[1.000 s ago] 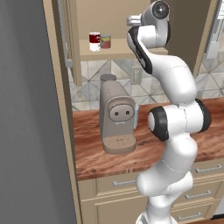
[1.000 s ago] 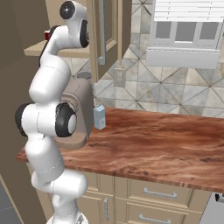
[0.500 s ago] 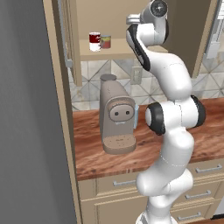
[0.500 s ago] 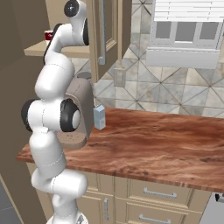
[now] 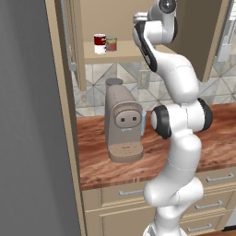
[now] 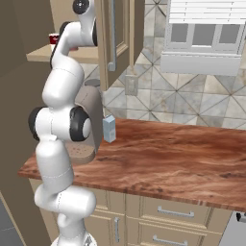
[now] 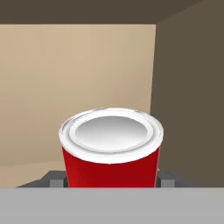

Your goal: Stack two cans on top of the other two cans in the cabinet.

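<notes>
In the hand view the bright red can (image 7: 111,151) sits low in the middle of the frame, right in front of the camera, with a dark finger tip (image 7: 53,178) of the claw (image 7: 111,181) showing at each side of its base. The tips look pressed to its sides, so the claw appears narrowed onto the can, though contact itself is hidden by the can's body. The can stands upright: its long axis runs bottom to top of the frame, and its silver lid faces up with the rim level.

Beyond it are the tan back wall and darker side wall of the cabinet (image 7: 78,87).

In the left base view, 2 more cans stand touching on the cabinet shelf (image 5: 124,51) at the upper left of the frame: the dark red can with a white lower band (image 5: 99,44) and a multicoloured can (image 5: 111,44) just right of it.

Risks, as I judge them: a low grip on a smooth tin could let it tilt or slip; placing it off-centre on a multicoloured can could topple both; and the arm's wide wrist could knock the shelf edge or the neighbouring cans.
</notes>
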Available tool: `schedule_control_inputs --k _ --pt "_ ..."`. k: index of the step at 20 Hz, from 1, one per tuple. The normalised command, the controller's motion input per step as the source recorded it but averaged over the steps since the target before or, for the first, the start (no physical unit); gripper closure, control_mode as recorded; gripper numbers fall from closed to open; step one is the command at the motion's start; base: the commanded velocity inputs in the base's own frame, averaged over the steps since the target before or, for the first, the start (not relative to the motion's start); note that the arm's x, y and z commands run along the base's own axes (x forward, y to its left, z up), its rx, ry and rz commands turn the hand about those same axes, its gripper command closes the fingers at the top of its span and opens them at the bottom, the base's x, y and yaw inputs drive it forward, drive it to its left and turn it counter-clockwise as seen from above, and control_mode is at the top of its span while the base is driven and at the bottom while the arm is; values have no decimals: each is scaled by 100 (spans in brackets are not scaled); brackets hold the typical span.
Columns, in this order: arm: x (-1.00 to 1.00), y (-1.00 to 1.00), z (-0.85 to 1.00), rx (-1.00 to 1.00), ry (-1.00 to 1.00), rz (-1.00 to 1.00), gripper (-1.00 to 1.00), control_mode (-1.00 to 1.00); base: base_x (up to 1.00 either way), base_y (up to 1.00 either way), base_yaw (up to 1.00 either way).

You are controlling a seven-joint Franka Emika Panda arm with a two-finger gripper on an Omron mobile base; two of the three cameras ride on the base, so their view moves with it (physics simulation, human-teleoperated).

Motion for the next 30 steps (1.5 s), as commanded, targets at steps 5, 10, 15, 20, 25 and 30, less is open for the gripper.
schedule_control_inputs --k 5,10,15,20,25,30 --pt "0 0 0 0 0 0 100 -100 0 0 0" --pt "-2 0 -2 0 0 0 100 -100 0 0 0" --pt "-3 0 -12 0 1 0 100 -100 0 0 0" --pt "-7 0 -16 0 1 0 100 -100 0 0 0" --pt "0 2 -5 0 0 0 100 -100 0 0 0" --pt "0 4 -4 0 0 0 100 -100 0 0 0"
